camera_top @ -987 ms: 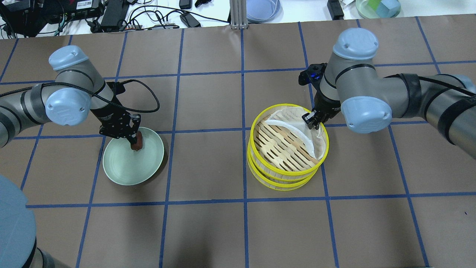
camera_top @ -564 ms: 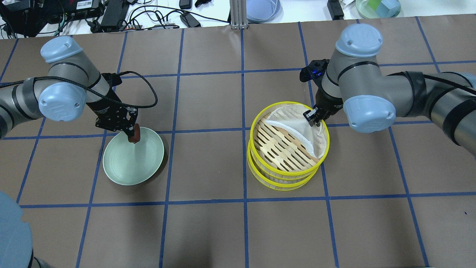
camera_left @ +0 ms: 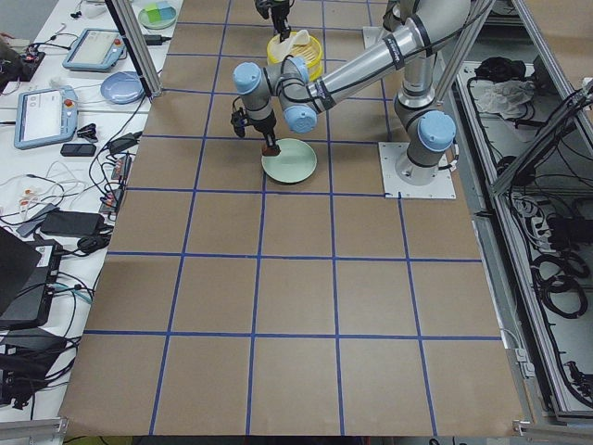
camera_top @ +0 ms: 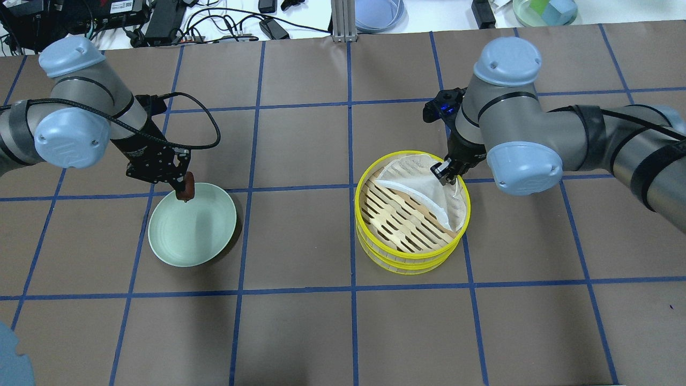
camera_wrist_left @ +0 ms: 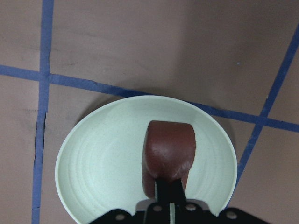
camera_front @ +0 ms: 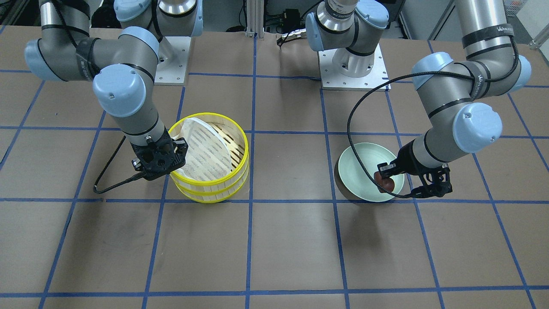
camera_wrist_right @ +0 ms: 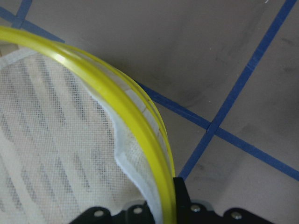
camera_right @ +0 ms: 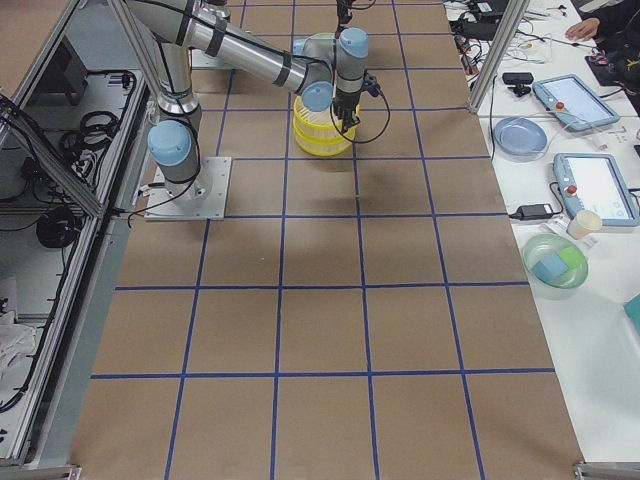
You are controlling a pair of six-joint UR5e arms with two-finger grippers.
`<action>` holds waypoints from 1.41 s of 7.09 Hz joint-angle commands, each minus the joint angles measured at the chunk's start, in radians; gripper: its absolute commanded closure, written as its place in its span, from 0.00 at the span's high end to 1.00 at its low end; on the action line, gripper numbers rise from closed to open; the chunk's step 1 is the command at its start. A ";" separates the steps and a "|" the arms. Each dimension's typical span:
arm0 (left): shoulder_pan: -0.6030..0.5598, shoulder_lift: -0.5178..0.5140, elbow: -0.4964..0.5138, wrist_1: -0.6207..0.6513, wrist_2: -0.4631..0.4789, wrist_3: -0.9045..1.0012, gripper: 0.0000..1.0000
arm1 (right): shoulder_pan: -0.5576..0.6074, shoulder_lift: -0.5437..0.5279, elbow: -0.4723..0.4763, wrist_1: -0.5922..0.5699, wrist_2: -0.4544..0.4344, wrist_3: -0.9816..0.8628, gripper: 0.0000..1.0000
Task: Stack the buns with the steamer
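So the left gripper (camera_top: 184, 188) has its jaws pinched on the dark reddish-brown bun (camera_wrist_left: 170, 154). The bun hangs above the pale green plate (camera_top: 187, 238), over the side of the rim facing the far edge of the bench (camera_top: 300, 332), and it looks clear of the plate's surface. The plate sits toward the bench's left end, roughly midway between the near and far edges. Toward the right end is the steamer (camera_top: 410, 256), a stack of yellow-rimmed trays. The right gripper (camera_top: 444, 172) has its jaws clamped on the top tray's rim, far-right side. The white mesh liner (camera_top: 423, 185) is folded up there, its edge running right into the jaws, with wooden slats showing beside it.
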 commanded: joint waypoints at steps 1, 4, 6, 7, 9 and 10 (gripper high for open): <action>-0.001 0.032 0.028 -0.068 0.000 -0.004 0.00 | 0.018 0.009 -0.007 -0.004 -0.037 0.012 0.00; -0.001 0.032 0.027 -0.066 -0.005 -0.004 0.00 | 0.007 0.010 -0.015 -0.024 -0.051 0.010 0.00; -0.001 0.032 0.028 -0.066 -0.005 0.000 0.00 | -0.001 0.003 -0.015 -0.007 -0.042 0.071 0.00; -0.001 0.032 0.027 -0.066 -0.003 0.000 0.00 | -0.001 0.000 -0.017 -0.007 -0.022 0.087 0.00; -0.001 0.032 0.027 -0.066 -0.002 0.001 0.00 | -0.013 0.003 -0.017 -0.007 0.063 0.040 0.00; -0.001 0.032 0.027 -0.066 0.000 0.003 0.00 | -0.048 0.003 -0.017 -0.004 0.061 -0.042 0.00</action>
